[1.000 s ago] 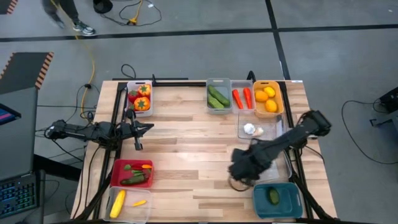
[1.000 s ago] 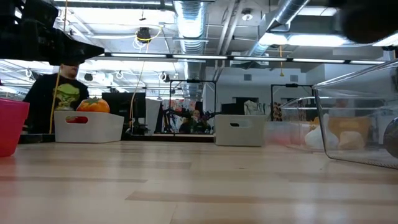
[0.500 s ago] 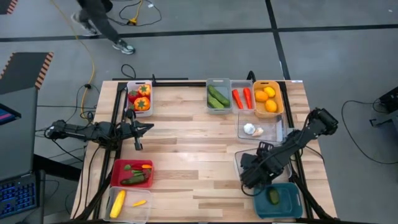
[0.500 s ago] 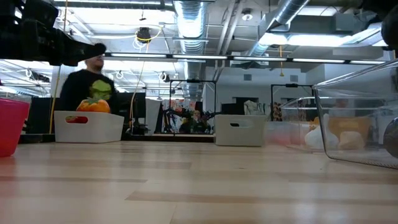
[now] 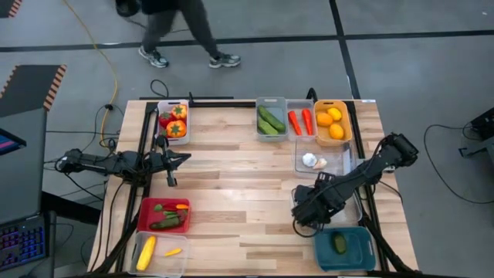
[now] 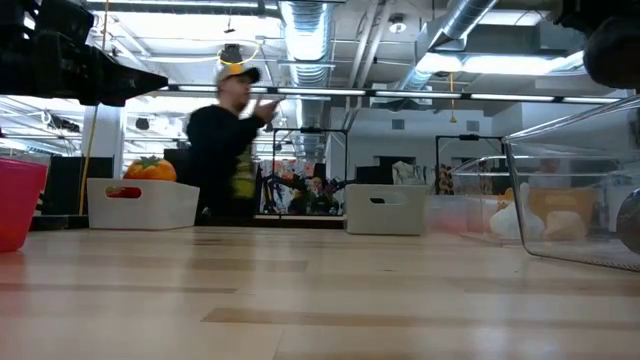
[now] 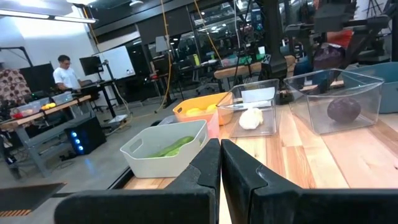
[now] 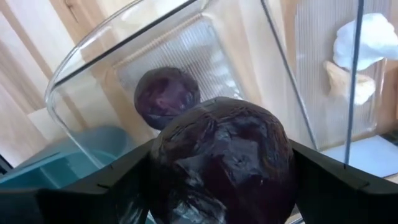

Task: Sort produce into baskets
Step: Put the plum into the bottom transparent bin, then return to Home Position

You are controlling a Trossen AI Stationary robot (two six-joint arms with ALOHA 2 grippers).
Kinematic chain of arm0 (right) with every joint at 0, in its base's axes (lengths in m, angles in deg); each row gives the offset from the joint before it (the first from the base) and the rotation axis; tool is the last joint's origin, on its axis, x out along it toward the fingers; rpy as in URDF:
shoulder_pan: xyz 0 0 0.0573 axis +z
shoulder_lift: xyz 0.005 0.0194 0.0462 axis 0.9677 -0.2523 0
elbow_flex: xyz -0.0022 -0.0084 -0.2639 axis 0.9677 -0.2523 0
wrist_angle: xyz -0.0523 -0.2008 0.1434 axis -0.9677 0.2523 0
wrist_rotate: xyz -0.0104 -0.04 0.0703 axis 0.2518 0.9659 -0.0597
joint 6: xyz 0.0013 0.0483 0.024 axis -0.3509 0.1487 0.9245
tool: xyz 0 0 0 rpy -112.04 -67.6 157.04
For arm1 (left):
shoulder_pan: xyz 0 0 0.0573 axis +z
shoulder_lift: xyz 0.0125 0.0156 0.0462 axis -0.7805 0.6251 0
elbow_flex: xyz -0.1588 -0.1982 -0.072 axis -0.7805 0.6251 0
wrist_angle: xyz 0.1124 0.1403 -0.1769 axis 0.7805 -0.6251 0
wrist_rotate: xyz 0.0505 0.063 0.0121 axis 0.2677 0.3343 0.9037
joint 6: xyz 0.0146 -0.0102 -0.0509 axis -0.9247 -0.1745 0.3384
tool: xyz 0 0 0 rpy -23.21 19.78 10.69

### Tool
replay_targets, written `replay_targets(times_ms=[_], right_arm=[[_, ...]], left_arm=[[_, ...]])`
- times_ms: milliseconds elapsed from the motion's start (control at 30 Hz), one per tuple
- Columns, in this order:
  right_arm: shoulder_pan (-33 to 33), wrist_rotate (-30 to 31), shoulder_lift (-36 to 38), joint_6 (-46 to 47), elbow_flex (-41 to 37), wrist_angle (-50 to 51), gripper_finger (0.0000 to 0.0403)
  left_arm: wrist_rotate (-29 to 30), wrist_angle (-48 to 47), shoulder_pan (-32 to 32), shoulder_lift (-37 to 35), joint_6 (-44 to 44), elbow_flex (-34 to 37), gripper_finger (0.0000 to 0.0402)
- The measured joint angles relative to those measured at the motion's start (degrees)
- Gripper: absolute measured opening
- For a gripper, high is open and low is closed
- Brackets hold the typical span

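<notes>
No brand, label or writing can be read on any bin or on the arms.

Along the far edge of the pale wooden table [image 5: 231,177] stand a white plastic bin [image 5: 173,121] of red and orange tomatoes [image 5: 176,129], a grey bin [image 5: 271,119] of green cucumbers [image 5: 269,121], a clear bin [image 5: 302,120] with two orange carrots [image 5: 301,121], and an orange-yellow bin [image 5: 333,122] of yellow lemons [image 5: 330,122]. Just nearer, a clear square bin [image 5: 319,157] holds white garlic [image 5: 309,161]. At the near left corner, a red bin [image 5: 164,215] carries mixed green and red pieces, and a white bin [image 5: 160,252] beside it holds a yellow corn cob [image 5: 146,252]. At the near right corner, a teal bin [image 5: 344,247] holds one green piece.

The right gripper [image 8: 221,174] hangs over a clear rounded bin [image 8: 180,68], its fingers clasping a dark purple round [image 8: 224,158]. A second purple round [image 8: 166,96] lies on that bin's floor.

The left gripper [image 7: 220,163] waits at the table's left edge, fingers pressed together on nothing.

A person [image 6: 228,150] stands beyond the table.
</notes>
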Motion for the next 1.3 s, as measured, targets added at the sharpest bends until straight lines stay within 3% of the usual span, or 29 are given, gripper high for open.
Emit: replay_targets(times_ms=[233, 467, 767, 900, 1133, 1300], right_arm=[[-2.52, 0.68, 0.00, -1.41, 0.00, 0.02, 0.0351], [-3.54, 0.01, -0.02, -1.24, 0.02, -0.16, 0.0396], [-5.58, 0.23, 0.62, -6.52, 0.09, -4.45, 0.0383], [-8.53, 2.39, 3.62, -10.57, 0.09, -7.96, 0.0382], [-13.15, 11.53, 11.74, -22.00, -0.51, -16.05, 0.0381], [-17.19, 12.04, 19.14, -28.36, -9.45, -27.71, 0.0354]], left_arm=[[0.00, 0.00, 0.00, 0.00, 0.02, 0.00, 0.0000], [0.00, 0.00, 0.00, 0.00, -0.02, 0.00, 0.0000], [0.00, 0.00, 0.00, 0.00, 0.00, 0.00, 0.0000], [-0.01, -0.01, -0.01, 0.00, -0.01, 0.00, 0.0000], [0.00, 0.00, -0.02, 0.00, 0.01, 0.00, 0.0000], [0.00, -0.02, -0.02, 0.00, 0.06, 0.00, 0.0000]])
